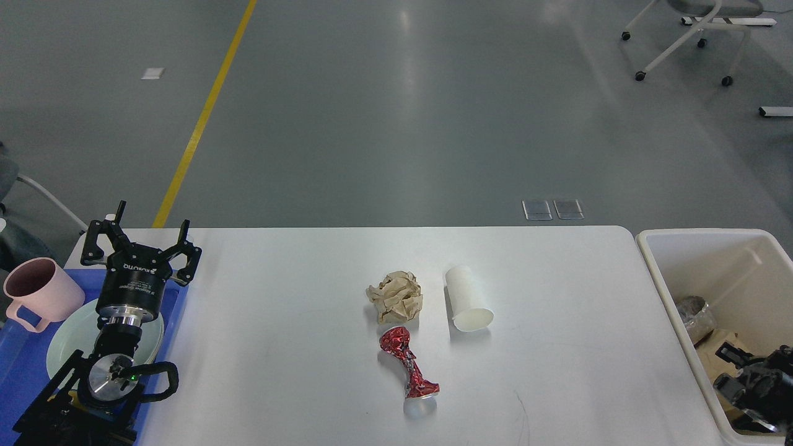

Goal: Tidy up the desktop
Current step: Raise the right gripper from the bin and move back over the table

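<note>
Left gripper (141, 238): white lettering in two lines on its black cylindrical body, seen upside down from the head view; individual letters too small and inverted to read with certainty. Crushed red can (409, 367): print distorted by crumpling, illegible. No other text, number or sign legible.
</note>
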Controlling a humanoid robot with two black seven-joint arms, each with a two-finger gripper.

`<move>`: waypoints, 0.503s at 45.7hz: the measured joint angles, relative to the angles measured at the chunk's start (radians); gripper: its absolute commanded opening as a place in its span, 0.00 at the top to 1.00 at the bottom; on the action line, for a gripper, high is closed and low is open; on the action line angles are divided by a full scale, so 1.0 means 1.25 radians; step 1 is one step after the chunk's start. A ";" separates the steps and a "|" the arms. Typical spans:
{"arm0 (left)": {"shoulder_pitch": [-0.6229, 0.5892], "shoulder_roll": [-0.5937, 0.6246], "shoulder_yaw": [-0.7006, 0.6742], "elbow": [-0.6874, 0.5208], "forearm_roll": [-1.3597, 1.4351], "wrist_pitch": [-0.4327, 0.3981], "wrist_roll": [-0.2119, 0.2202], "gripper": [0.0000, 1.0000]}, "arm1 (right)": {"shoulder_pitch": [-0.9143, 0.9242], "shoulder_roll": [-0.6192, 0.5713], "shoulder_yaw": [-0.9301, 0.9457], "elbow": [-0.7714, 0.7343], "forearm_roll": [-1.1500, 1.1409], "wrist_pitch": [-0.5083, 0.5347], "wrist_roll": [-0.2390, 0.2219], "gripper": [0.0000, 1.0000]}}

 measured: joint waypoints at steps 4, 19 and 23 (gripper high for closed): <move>0.000 0.000 0.000 0.000 0.000 0.000 0.000 0.03 | 0.051 -0.031 -0.014 0.053 -0.026 0.016 0.002 0.00; 0.000 0.000 0.000 0.000 0.000 0.000 0.001 0.03 | 0.442 -0.211 -0.087 0.492 -0.255 0.149 0.000 0.00; 0.000 0.000 0.000 0.000 0.000 0.000 0.001 0.03 | 0.570 -0.207 -0.158 0.538 -0.258 0.276 -0.001 0.00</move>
